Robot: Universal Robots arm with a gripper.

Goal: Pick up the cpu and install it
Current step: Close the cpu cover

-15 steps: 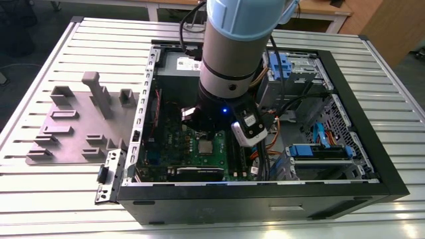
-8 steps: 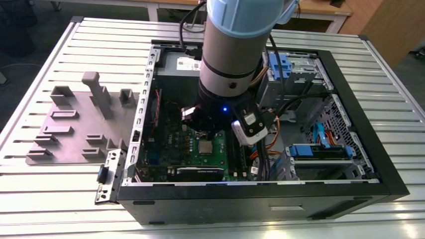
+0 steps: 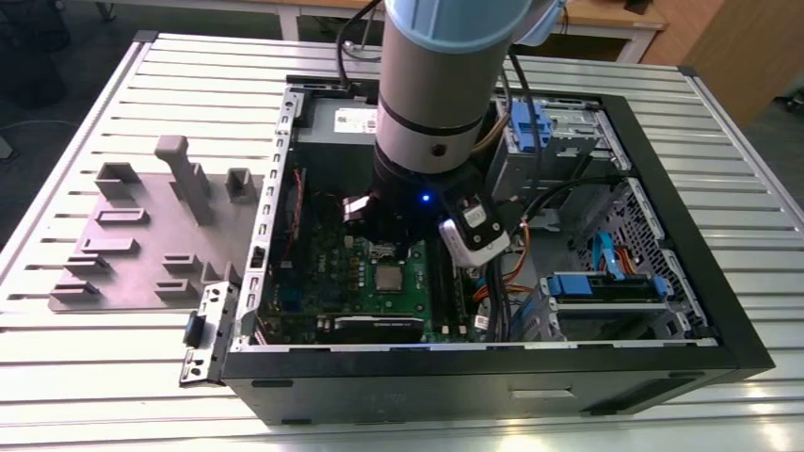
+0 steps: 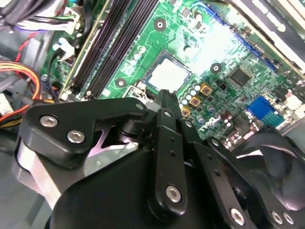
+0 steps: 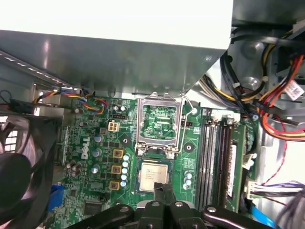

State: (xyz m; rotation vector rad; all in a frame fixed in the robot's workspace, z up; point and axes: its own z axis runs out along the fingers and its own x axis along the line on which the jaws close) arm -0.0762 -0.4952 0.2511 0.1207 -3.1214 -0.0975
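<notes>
Gripper: your gripper (image 5: pixel 163 191) had its 2 black fingertips pressed together, holding nothing.
CPU: the cpu (image 5: pixel 154 175) lay flat in its socket just beyond the tips; square, matte silver-grey lid.
Bracket: the socket bracket (image 5: pixel 159 125), thin shiny metal, stood hinged open just past the cpu.
Board: green motherboard (image 5: pixel 95 129) around the cpu.

A workshop or lab is suggested: an opened computer case (image 3: pixel 503 311) is laid on a slatted metal counter (image 3: pixel 101 377) beside a fixture plate (image 3: pixel 138 245).
</notes>
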